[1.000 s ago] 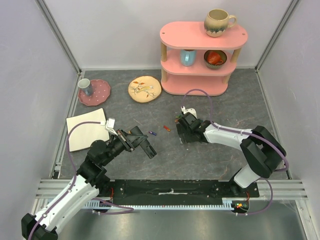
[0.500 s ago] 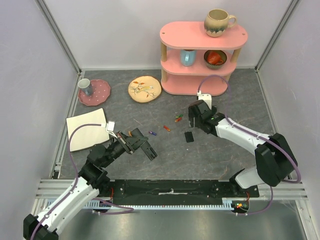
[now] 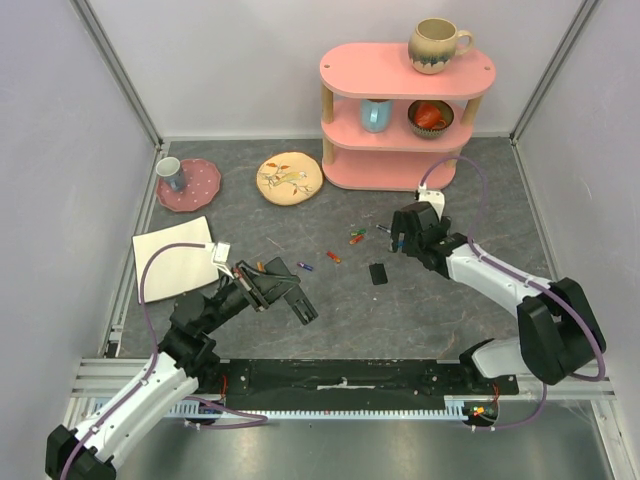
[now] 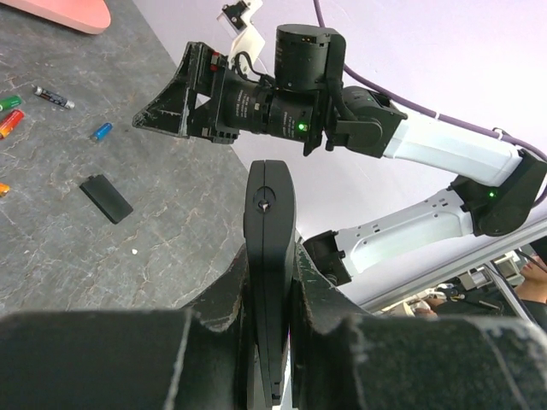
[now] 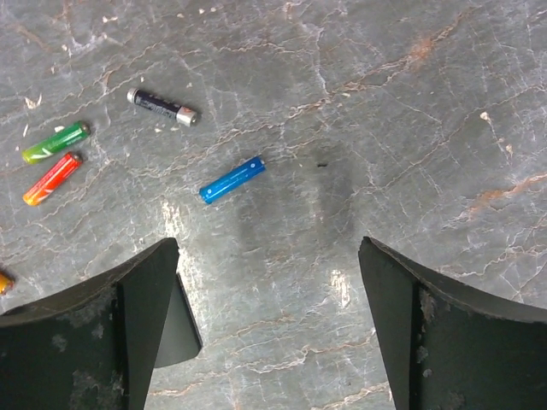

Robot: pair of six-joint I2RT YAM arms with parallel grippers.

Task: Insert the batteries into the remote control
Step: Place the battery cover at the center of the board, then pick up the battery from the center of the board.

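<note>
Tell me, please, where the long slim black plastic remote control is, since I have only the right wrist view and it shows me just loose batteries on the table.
Observer: The left gripper is shut on the long slim black plastic remote control, on the left arm's side of the table.
Operator: Thank you. Are there any batteries lying outside my view?
Observer: Yes, the top view shows a small purple cylindrical battery on the grey table, nearer the left gripper than the ones you can see.
</note>
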